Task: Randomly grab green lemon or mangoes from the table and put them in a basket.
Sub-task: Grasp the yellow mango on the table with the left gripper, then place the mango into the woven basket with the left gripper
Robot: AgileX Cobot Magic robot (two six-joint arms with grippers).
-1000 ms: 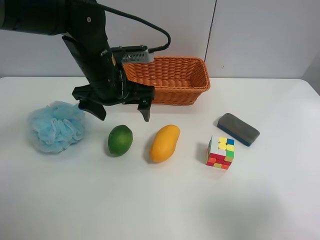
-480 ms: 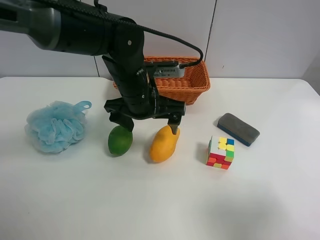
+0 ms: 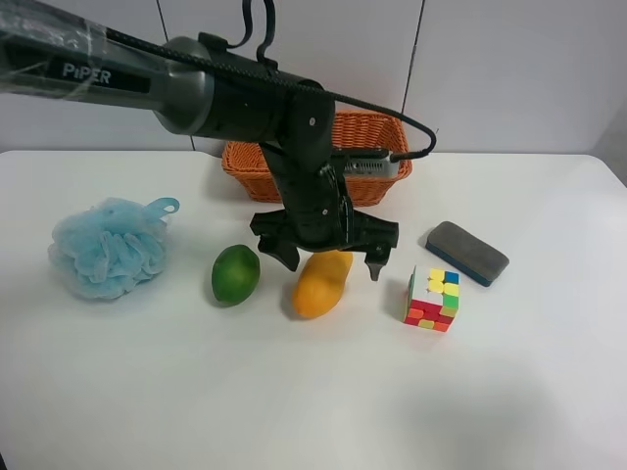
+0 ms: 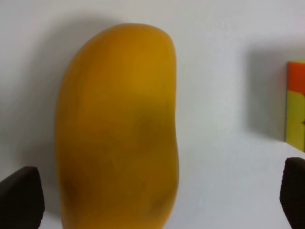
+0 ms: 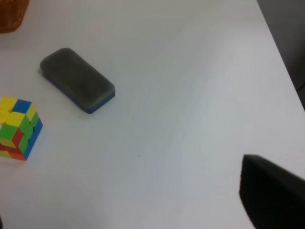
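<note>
Now the left hand hangs spread wide astride the mango, seemingly untouching.

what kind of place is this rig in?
Probably a robot lab test bench: plain white table, bare panelled wall, and unrelated props laid out, a mango, puzzle cube, bath sponge.

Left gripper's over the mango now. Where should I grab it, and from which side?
Best take the mango at its thick middle, across its short width, straight down from above: it lies flat on the table, and the open left gripper straddles it.
</note>
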